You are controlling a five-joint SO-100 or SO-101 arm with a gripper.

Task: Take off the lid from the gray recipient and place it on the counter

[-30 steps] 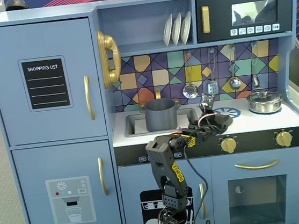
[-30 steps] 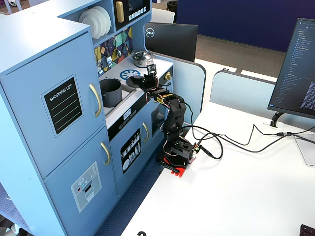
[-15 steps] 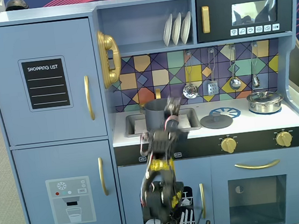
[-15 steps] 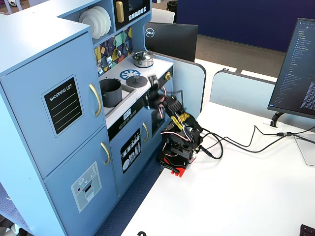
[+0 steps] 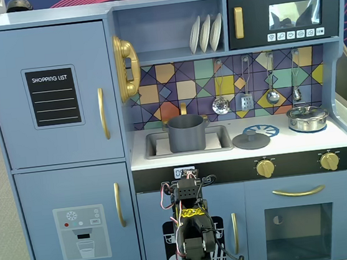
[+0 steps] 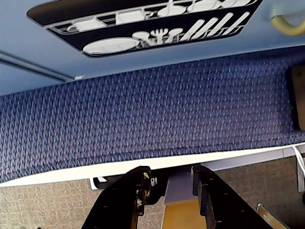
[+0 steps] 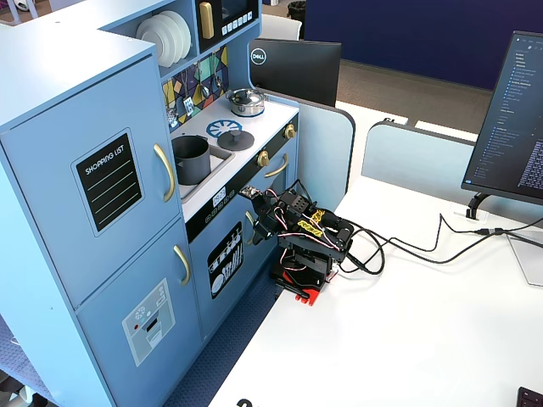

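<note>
The arm (image 7: 299, 237) is built of matte black plastic segments with blocky servo housings between them. A yellow marking (image 5: 192, 212) with dark lettering sits on one upper segment, visible in both fixed views. Thin red, white and black wires (image 5: 168, 196) loop loosely around the joints near the top. Its base (image 7: 299, 288) rests on a red mount on the white bench (image 7: 407, 339), and black cables (image 7: 399, 246) trail away from it. In the wrist view, the two fingers (image 6: 126, 200) are black and angular, with small pale screws along one inner edge.
</note>
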